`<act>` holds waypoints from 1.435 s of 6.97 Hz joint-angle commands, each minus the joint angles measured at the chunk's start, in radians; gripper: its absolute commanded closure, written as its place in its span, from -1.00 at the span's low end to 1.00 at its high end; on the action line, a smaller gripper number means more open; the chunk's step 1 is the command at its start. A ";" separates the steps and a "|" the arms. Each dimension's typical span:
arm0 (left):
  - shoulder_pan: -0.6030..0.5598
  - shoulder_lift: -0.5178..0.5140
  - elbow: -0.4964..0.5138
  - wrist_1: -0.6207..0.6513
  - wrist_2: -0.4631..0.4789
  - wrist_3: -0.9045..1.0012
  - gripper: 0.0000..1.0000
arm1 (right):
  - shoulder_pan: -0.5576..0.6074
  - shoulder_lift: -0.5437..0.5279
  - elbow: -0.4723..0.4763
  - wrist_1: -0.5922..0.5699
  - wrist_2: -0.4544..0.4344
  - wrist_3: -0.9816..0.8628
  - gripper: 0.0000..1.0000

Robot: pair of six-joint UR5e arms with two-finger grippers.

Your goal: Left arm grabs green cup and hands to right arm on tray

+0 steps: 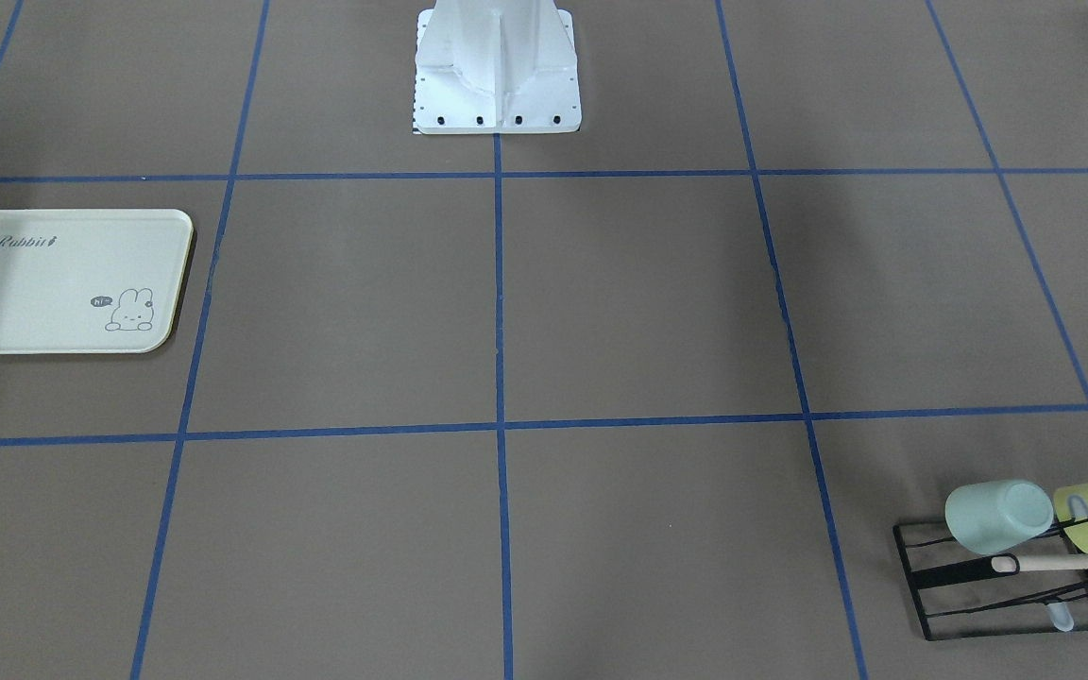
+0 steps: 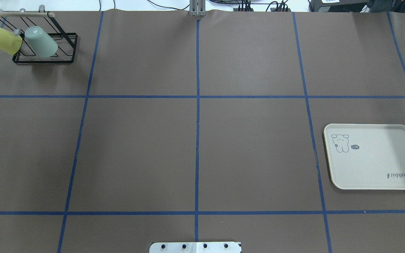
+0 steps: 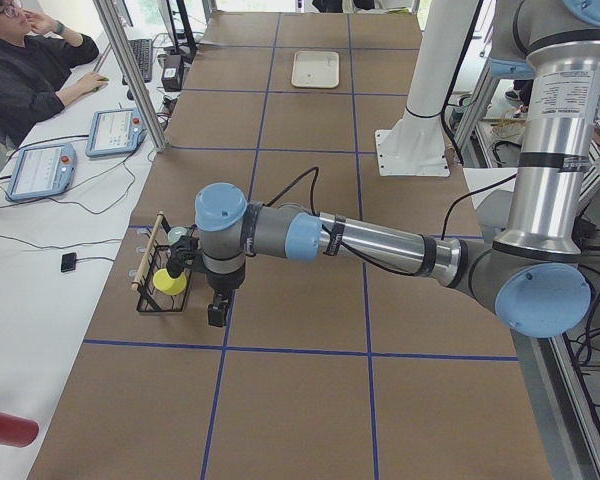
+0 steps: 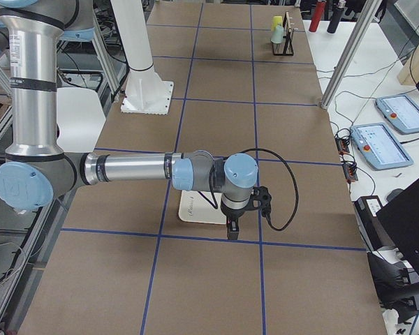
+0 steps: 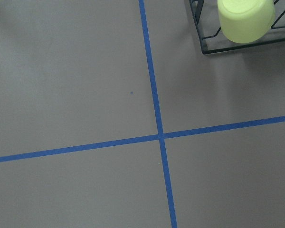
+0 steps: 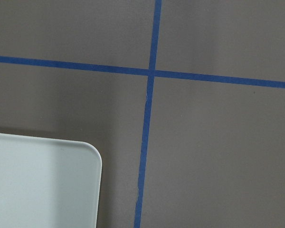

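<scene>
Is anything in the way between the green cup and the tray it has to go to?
Nothing visible lies on the table between the green cup and the tray. The cup sits tilted on the black wire rack, right beside the yellow-green cup, so it probably has to be lifted off first.

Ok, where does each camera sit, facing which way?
Front-facing: across the table, facing the robot, steeply down; only its base shows.
Overhead: behind the robot, looking forward and down; only the base's edge.
Exterior left: table's end, left arm near, beside the rack.
Exterior right: opposite end, right arm near, by the tray.
Left wrist: looking down; yellow-green cup, no robot parts.
Right wrist: looking down; tray corner, no robot parts.
Shared: front-facing and overhead both show the green cup on the rack.
</scene>
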 commanded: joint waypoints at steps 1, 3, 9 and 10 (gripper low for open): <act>0.020 -0.156 -0.012 0.193 0.002 -0.009 -1.00 | 0.000 0.001 0.002 0.000 0.000 0.002 -0.99; 0.126 -0.185 -0.151 0.187 0.038 -0.297 -1.00 | 0.000 -0.001 0.009 -0.001 0.002 0.002 -0.99; 0.381 -0.168 -0.054 -0.401 0.210 -0.822 -1.00 | 0.000 -0.001 0.005 -0.001 0.003 0.002 -0.99; 0.414 -0.166 -0.034 -0.464 0.304 -0.853 -1.00 | 0.000 -0.001 0.009 -0.001 0.005 0.002 -0.99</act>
